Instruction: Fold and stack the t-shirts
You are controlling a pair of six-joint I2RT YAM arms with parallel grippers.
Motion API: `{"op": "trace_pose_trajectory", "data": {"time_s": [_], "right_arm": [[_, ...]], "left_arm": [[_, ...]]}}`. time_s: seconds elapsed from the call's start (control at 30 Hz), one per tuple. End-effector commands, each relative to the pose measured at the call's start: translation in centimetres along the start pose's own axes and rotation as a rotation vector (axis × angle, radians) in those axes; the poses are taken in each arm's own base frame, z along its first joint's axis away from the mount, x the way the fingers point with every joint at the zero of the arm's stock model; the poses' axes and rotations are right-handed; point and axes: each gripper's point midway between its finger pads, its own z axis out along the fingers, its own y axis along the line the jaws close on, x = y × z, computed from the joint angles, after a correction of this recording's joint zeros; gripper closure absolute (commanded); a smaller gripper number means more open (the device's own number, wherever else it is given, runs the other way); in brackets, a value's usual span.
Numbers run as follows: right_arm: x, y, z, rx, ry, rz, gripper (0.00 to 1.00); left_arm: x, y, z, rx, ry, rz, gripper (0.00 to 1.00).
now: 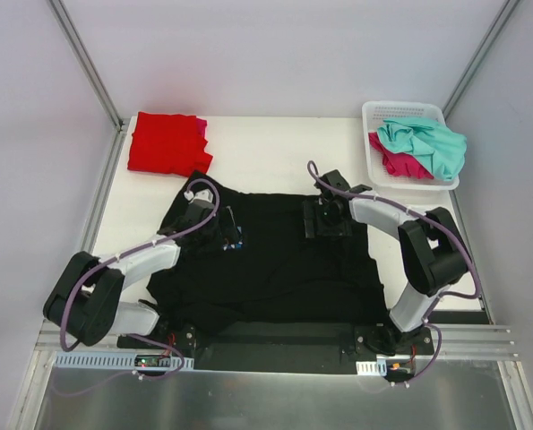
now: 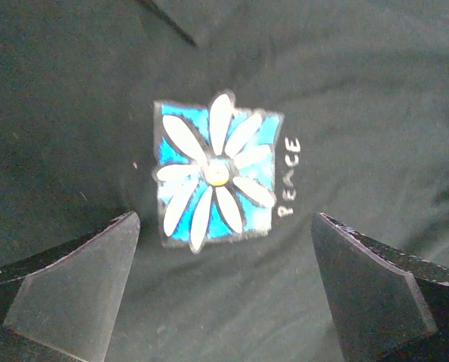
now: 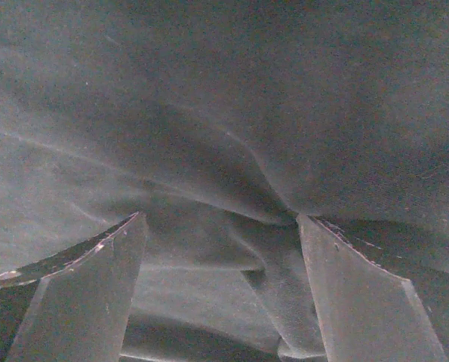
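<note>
Lying spread out, black t-shirt [image 1: 275, 269], wrinkled, daisy print [image 2: 213, 173]

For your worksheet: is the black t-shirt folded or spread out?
Spread out: the black t-shirt lies open across the table, daisy print showing.

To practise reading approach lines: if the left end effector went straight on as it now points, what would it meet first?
Probably the black t-shirt, about at its daisy print, which lies ahead of the open left end effector; the gap is unclear.
</note>
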Motion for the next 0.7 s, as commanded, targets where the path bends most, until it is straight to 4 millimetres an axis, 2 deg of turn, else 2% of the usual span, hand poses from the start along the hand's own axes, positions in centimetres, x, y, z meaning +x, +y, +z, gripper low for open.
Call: {"op": "trace_pose_trajectory", "data": {"time_s": [0.0, 0.1, 0.17, 0.23, 0.27, 0.37, 0.43, 0.47, 0.53, 0.57, 0.6, 0.63, 0.67], "right_arm": [[5.4, -0.4, -0.8, 0.058, 0.13, 0.006, 0.15], [6.9, 0.9, -1.4, 0.054, 0.128, -0.024, 0.15], [8.4, 1.7, -1.5, 0.052, 0.14, -0.025, 0.15], [9.1, 2.4, -1.8, 0.039, 0.131, -0.015, 0.15], [10.0, 2.6, -1.8, 0.04, 0.142, -0.028, 0.15], [10.5, 3.0, -2.1, 0.051, 0.133, -0.044, 0.14], [10.0, 3.0, -2.6, 0.067, 0.115, -0.057, 0.14], [9.8, 3.3, -2.8, 0.063, 0.112, -0.068, 0.14], [8.0, 3.7, -3.6, 0.079, 0.067, -0.078, 0.14], [7.8, 3.9, -4.1, 0.089, 0.068, -0.096, 0.14], [7.0, 3.9, -4.5, 0.106, 0.048, -0.105, 0.14], [5.3, 4.8, -5.4, 0.096, 0.008, -0.113, 0.14], [4.7, 5.0, -5.8, 0.103, -0.002, -0.121, 0.14]], "left_arm": [[9.1, 4.1, -2.8, -0.164, 0.272, -0.046, 0.01], [10.8, 4.3, -4.1, -0.182, 0.307, -0.046, 0.01], [11.8, 5.5, -4.7, -0.225, 0.32, -0.047, 0.01], [12.3, 5.5, -5.3, -0.22, 0.318, -0.065, 0.01], [13.2, 6.3, -5.7, -0.24, 0.335, -0.068, 0.01], [13.1, 6.2, -6.7, -0.223, 0.314, -0.088, 0.01], [12.2, 5.8, -7.3, -0.223, 0.291, -0.08, 0.01], [10.4, 4.7, -7.6, -0.207, 0.241, -0.072, 0.01], [9.2, 4.2, -8.5, -0.225, 0.231, -0.041, 0.01], [7.7, 2.7, -8.8, -0.201, 0.207, -0.036, 0.01], [7.2, 2.4, -9.2, -0.203, 0.206, -0.023, 0.01], [6.5, 1.7, -9.4, -0.194, 0.198, -0.021, 0.01], [5.4, 0.5, -9.7, -0.169, 0.175, -0.019, 0.01]]}}
